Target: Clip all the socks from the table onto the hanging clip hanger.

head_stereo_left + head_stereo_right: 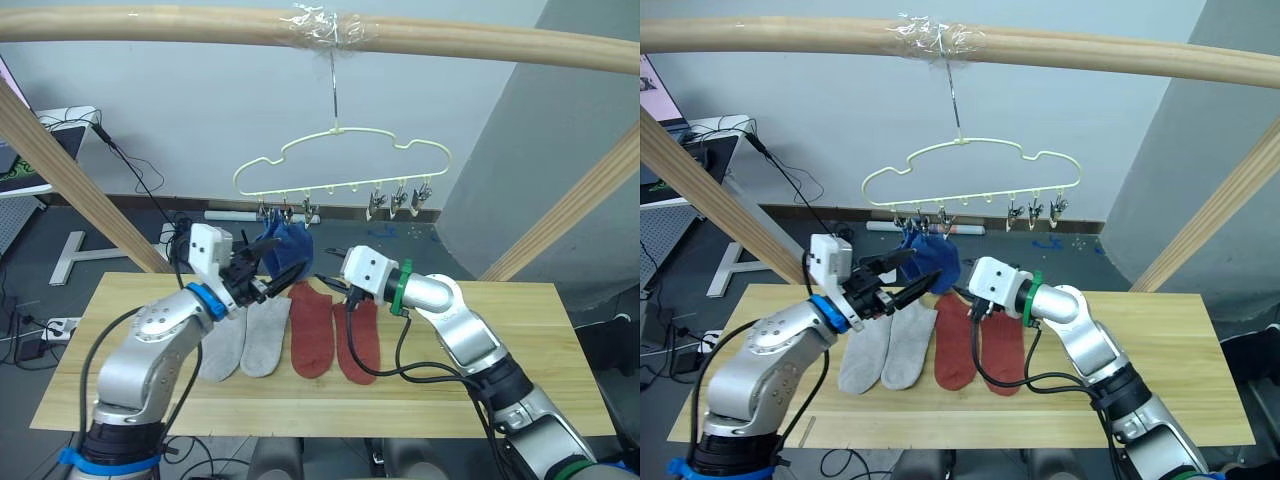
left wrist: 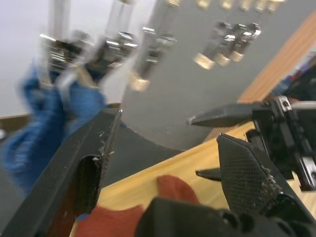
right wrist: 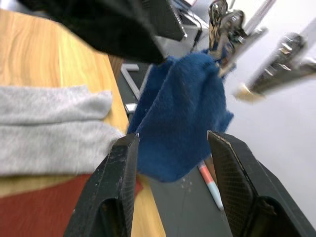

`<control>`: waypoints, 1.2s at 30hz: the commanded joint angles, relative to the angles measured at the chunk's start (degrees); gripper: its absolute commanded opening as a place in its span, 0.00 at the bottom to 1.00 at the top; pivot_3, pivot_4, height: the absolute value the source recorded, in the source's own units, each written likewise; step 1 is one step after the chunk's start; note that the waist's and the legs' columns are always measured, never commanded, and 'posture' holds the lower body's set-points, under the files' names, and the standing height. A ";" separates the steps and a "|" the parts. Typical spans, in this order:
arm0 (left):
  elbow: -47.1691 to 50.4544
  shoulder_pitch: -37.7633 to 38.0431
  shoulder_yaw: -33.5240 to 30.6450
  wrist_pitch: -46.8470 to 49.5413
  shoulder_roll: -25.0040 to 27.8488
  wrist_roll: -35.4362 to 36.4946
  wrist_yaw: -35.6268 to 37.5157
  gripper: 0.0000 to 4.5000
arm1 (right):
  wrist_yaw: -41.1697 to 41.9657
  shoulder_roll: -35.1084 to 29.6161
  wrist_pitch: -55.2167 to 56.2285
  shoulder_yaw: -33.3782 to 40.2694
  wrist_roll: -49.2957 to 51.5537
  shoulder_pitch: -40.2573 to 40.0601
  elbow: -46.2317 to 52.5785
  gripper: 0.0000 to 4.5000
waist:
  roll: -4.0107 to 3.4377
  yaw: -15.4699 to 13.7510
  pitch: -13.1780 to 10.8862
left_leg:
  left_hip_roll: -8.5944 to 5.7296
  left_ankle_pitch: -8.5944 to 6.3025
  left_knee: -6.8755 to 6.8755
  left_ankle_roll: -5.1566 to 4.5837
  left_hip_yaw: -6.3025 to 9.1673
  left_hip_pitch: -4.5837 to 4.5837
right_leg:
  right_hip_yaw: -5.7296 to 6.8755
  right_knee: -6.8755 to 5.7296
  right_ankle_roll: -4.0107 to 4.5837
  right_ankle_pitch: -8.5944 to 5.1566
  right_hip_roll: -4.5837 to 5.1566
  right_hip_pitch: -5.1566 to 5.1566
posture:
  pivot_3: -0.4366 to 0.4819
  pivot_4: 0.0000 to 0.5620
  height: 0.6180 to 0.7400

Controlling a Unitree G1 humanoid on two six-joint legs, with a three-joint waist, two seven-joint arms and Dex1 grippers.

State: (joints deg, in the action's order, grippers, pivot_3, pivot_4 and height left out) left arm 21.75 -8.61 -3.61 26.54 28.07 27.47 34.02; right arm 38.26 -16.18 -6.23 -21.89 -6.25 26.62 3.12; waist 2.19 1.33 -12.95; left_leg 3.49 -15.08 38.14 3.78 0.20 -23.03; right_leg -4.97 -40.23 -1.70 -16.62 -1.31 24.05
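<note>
No brand, label or writing can be read on anything here.

The left gripper [image 1: 902,280] is held up over the back of the table [image 1: 540,340], fingers spread wide with nothing between them, its tips just beside the hanging blue socks [image 1: 285,245]. Below it, two light grey socks [image 1: 245,335] lie flat side by side on the pale wood planks, soft and slightly fuzzy. Next to them lie two rust red socks [image 1: 312,335], also flat, toes toward the front edge.

The blue socks hang bunched from the leftmost silver clips of the clip hanger [image 1: 340,155], a thin pale yellow wire frame whose metal hook hangs from a round wooden bar [image 1: 150,25] under a wrap of clear tape [image 1: 325,25]. The other clips [image 1: 398,198] hang bare.

The right gripper [image 3: 173,143] points at the blue socks, its ribbed black fingers parted and gripping nothing, above the far ends of the red socks.
</note>
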 commanded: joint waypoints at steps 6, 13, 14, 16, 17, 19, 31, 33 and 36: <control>-6.60 0.37 6.27 -19.53 -9.10 -16.74 -9.38 0.79 | 2.31 -5.22 -7.42 4.68 3.99 -5.18 14.78 0.50 | 0.00 0.11 0.00 | -0.03 -0.01 0.01 -0.02 -0.07 0.00 | -0.08 0.02 0.00 0.00 -0.01 -0.01 | 0.48 0.37 0.67; -9.91 -2.75 8.64 -22.57 -14.71 -23.41 -16.00 0.79 | 3.37 -8.94 -13.99 9.61 8.35 -7.22 22.59 0.50 | -0.01 0.36 0.00 | -0.02 -0.01 0.01 -0.03 -0.05 0.01 | -0.09 0.00 -0.01 0.00 -0.04 -0.02 | 0.46 0.38 0.67; -10.33 -3.19 8.74 -23.04 -15.11 -24.01 -16.45 0.79 | 3.49 -9.30 -14.70 10.05 8.83 -7.34 23.35 0.50 | -0.01 0.38 0.00 | -0.03 -0.01 0.02 -0.03 -0.05 0.01 | -0.10 0.00 -0.01 0.00 -0.04 -0.03 | 0.46 0.38 0.67; -11.01 -3.99 8.80 -23.57 -15.81 -24.96 -17.22 0.79 | 3.64 -10.14 -15.91 10.81 9.79 -7.56 24.39 0.50 | 0.00 0.44 0.00 | -0.04 -0.01 0.02 -0.03 -0.07 0.01 | -0.11 0.01 -0.02 0.00 -0.04 -0.03 | 0.45 0.37 0.67; -11.39 -4.45 8.93 -23.72 -16.23 -25.53 -17.85 0.79 | 3.76 -10.73 -16.22 11.32 10.08 -7.71 24.65 0.50 | 0.00 0.50 0.00 | -0.04 -0.01 0.02 -0.03 -0.09 0.01 | -0.13 0.01 -0.02 0.00 -0.04 -0.02 | 0.45 0.37 0.67; -12.36 -5.19 9.47 -24.13 -16.72 -26.08 -17.93 0.79 | 3.83 -11.61 -16.62 11.95 10.75 -7.75 24.78 0.50 | 0.00 0.53 0.00 | -0.04 -0.01 0.02 -0.03 -0.10 0.02 | -0.13 0.01 -0.02 0.00 -0.04 -0.02 | 0.44 0.37 0.67; -15.38 -8.00 8.46 -26.22 -18.96 -28.71 -22.32 0.79 | 3.76 -12.66 -16.50 12.45 13.12 -6.52 24.41 0.50 | 0.00 0.59 0.00 | -0.04 -0.01 0.02 -0.03 -0.12 0.02 | -0.14 0.01 -0.02 0.01 -0.06 -0.02 | 0.42 0.36 0.67; -15.05 -8.65 8.34 -26.23 -19.77 -28.66 -23.00 0.79 | 4.42 -12.12 -15.55 12.66 14.59 -5.64 24.32 0.50 | 0.00 0.58 0.00 | -0.03 0.00 0.02 -0.03 -0.12 0.02 | -0.14 0.01 -0.02 0.01 -0.06 -0.02 | 0.42 0.36 0.67; -15.41 -9.36 8.64 -26.34 -20.19 -29.31 -23.51 0.79 | 5.22 -11.59 -15.26 12.72 16.42 -4.75 23.91 0.50 | 0.00 0.61 0.00 | -0.03 0.00 0.02 -0.03 -0.11 0.02 | -0.13 0.01 -0.03 0.01 -0.07 -0.02 | 0.42 0.36 0.67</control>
State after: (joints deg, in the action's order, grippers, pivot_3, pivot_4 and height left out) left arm 4.91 -17.24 5.22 1.71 8.17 -1.23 11.29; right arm 42.86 -27.83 -22.74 -10.47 8.46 21.20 25.09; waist 2.19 1.93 -12.95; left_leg 3.45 -15.09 38.16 3.75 0.09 -23.00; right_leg -5.11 -40.22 -1.72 -16.61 -1.38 24.02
